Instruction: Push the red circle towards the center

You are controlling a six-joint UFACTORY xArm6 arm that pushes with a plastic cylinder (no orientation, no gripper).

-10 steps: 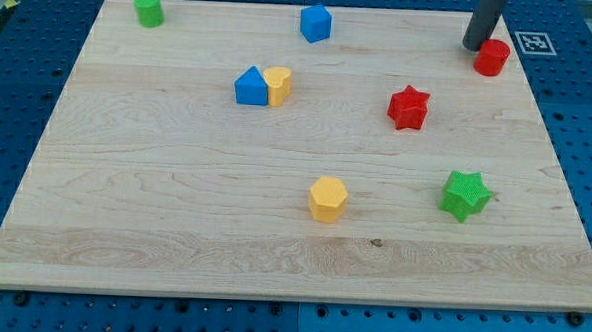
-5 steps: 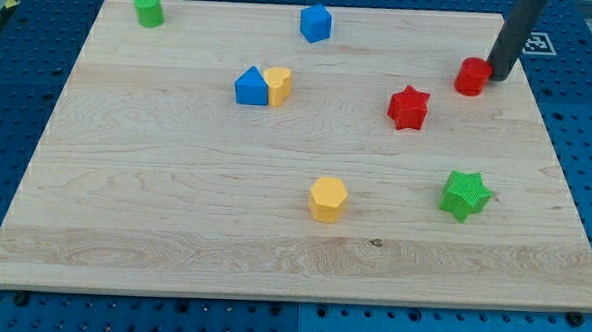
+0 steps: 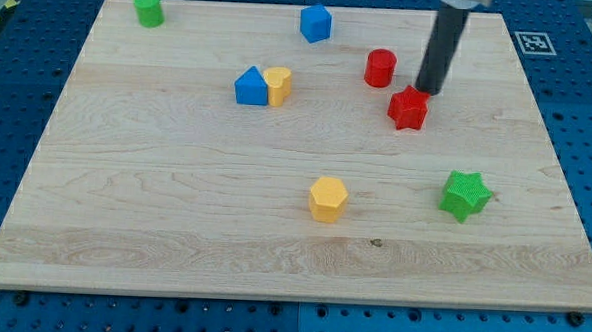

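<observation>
Surface: wooden board [image 3: 175,181].
Our tip [image 3: 426,92]: bare rod, touching red star [image 3: 408,109], right of red circle [image 3: 380,68].

Pale wooden board [image 3: 174,201] on blue perforated table [image 3: 9,93]; fiducial marker [image 3: 534,42] top right.

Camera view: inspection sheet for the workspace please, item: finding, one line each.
Surface: wooden board, flat, on a blue pegboard base.
Job's things: red circle in the upper right area, apart from the red star.
Clutter: green cylinder, blue cube, blue block touching yellow heart, yellow hexagon, green star.
Grippers: none fitted; my tip sits right of the red circle, just above the red star.
Cables: nothing seen.
Surroundings: printed marker tag beside the board's top right corner.
</observation>
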